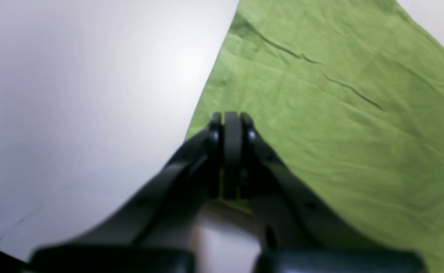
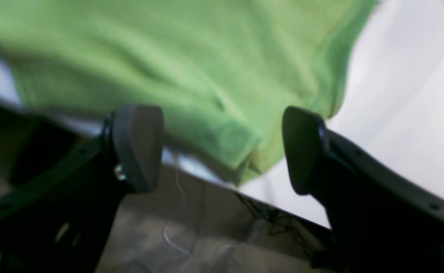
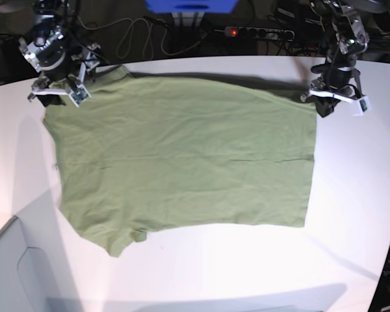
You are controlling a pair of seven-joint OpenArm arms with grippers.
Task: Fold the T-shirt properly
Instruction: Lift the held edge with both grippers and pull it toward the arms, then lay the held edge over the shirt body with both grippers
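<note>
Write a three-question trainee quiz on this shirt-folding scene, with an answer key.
1. True or false: the right gripper has its jaws apart.
2. Which gripper is shut at the T-shirt's edge? A) left gripper B) right gripper
3. Fill in: the shirt lies spread out on the white ____.

Key:
1. True: its jaws stand wide, with the cloth just beyond them.
2. A. Whether it pinches cloth cannot be told.
3. Table.
</note>
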